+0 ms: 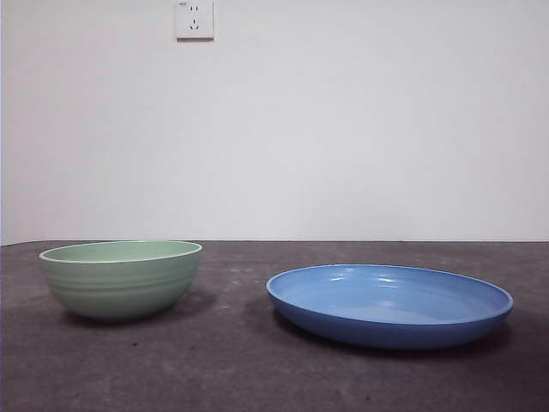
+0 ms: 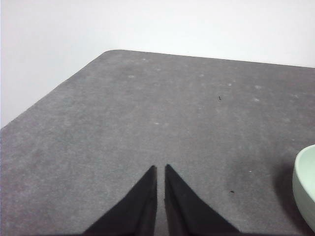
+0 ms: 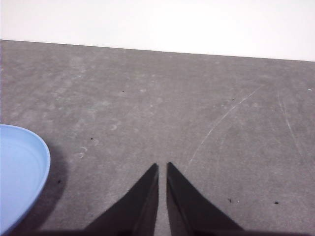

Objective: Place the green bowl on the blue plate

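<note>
The green bowl [image 1: 122, 277] stands upright on the dark grey table at the left of the front view. The blue plate [image 1: 389, 304] lies flat to its right, a gap apart. Neither arm shows in the front view. My left gripper [image 2: 160, 168] is shut and empty above bare table, with a sliver of the green bowl [image 2: 306, 189] off to one side. My right gripper [image 3: 162, 166] is shut and empty above bare table, with part of the blue plate [image 3: 19, 172] off to one side.
The dark grey table [image 1: 232, 360] ends at a white wall behind. A wall socket [image 1: 195, 19] sits high on the wall. The table's rounded corner [image 2: 110, 53] shows in the left wrist view.
</note>
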`<act>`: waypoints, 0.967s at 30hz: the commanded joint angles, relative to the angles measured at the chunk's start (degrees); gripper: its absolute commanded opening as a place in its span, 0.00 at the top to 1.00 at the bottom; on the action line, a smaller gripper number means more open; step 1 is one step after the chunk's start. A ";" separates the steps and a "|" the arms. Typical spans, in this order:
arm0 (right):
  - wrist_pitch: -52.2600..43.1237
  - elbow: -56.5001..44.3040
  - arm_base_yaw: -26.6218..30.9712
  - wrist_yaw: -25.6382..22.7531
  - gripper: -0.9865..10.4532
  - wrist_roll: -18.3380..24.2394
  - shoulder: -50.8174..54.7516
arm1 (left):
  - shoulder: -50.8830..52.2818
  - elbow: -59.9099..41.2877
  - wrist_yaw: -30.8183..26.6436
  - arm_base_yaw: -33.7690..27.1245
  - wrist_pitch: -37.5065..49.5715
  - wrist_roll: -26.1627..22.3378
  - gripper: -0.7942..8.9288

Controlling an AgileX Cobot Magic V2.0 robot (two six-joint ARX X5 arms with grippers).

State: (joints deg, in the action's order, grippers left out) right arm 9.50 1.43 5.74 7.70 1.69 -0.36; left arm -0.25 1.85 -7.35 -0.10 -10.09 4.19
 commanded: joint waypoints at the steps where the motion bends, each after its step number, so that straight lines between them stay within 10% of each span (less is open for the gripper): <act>1: -0.70 -0.33 -0.02 0.00 0.89 -0.22 0.15 | 0.07 -1.16 -0.26 0.11 -0.28 0.96 0.89; 21: 0.09 9.05 -0.04 6.51 0.90 -25.97 -1.40 | -5.70 9.94 5.31 0.52 1.70 12.61 0.90; 29: 7.02 22.71 -0.04 12.79 0.90 -26.32 -11.08 | -19.80 28.11 16.72 1.92 -8.41 13.18 0.90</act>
State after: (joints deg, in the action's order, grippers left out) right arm 17.02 22.79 5.74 20.16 -24.25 -10.98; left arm -19.38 28.21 8.40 1.74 -18.70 17.08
